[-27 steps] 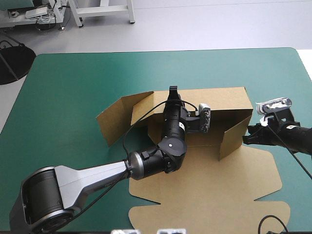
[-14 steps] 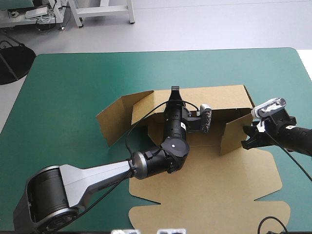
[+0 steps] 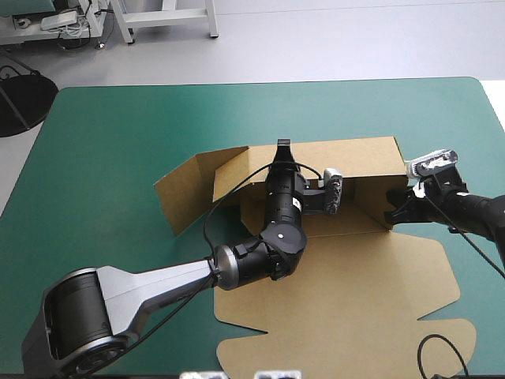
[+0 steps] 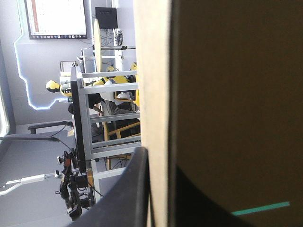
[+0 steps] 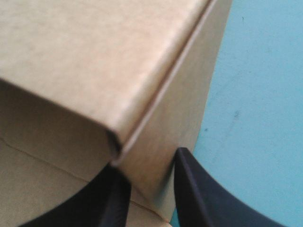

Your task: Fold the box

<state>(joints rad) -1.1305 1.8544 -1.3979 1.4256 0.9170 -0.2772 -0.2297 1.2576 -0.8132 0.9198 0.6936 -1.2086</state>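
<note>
One brown box (image 3: 355, 276) at middle of teal-green table (image 3: 118, 126): back wall and side flaps raised, lid panel flat toward near edge. Left gripper (image 3: 282, 147), arm bent over box floor, fingers (image 4: 125, 189) pinching back wall's top edge. Right gripper (image 3: 392, 215) reaching in low from right, fingers (image 5: 196, 194) closing on right side wall's corner

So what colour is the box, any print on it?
Plain brown, no print visible; the box shows best in the high view.

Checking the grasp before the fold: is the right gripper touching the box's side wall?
Touching. In the right wrist view the right gripper has both black fingers still apart, with the box wall between them.
</note>
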